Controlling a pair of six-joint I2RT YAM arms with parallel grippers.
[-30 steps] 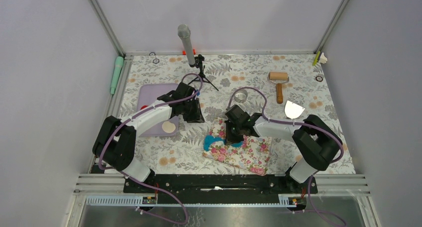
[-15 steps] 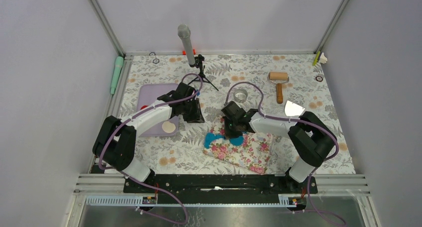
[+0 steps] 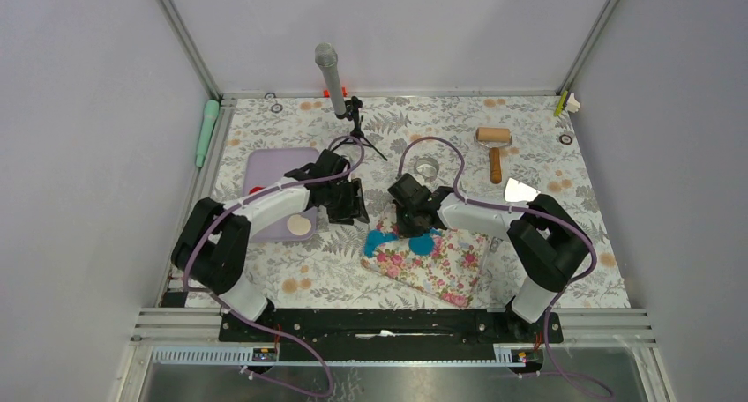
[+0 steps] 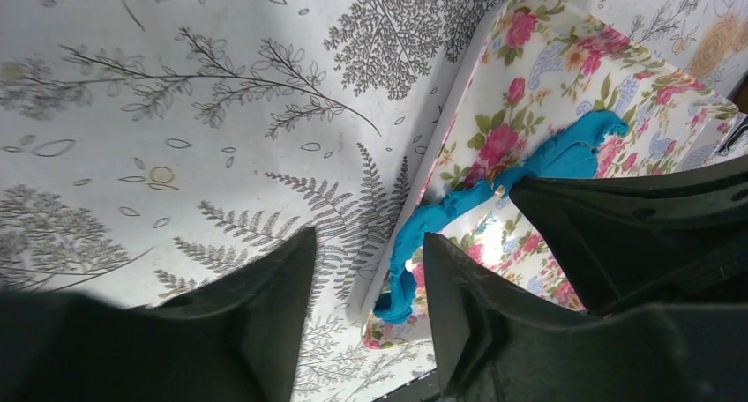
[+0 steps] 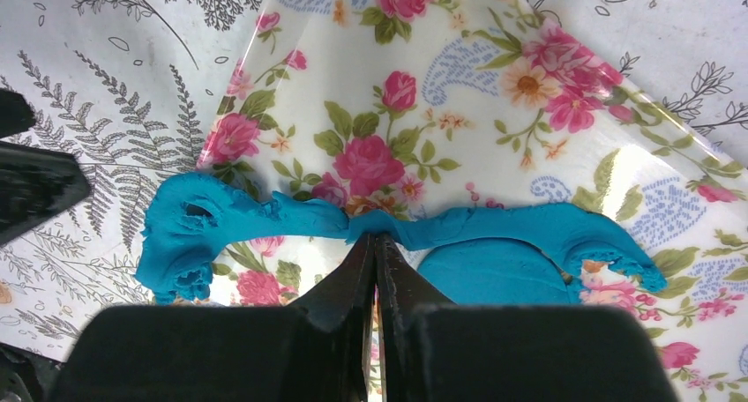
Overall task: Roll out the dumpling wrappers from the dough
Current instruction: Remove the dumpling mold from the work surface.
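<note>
The left tool point(image 4: 369, 236) is opening halfway, empty, nearing the mat point(image 5: 370, 93) at middle frame. The closed right tool point(image 5: 375, 239) is touching the ragged dough point(image 5: 265, 217) beside a round wrapper point(image 5: 494, 274), likely peeling scraps.

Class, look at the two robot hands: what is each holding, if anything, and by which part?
The right hand seems to pinch the ragged blue dough strip at its thin middle. The left hand is open, holding nothing.
</note>
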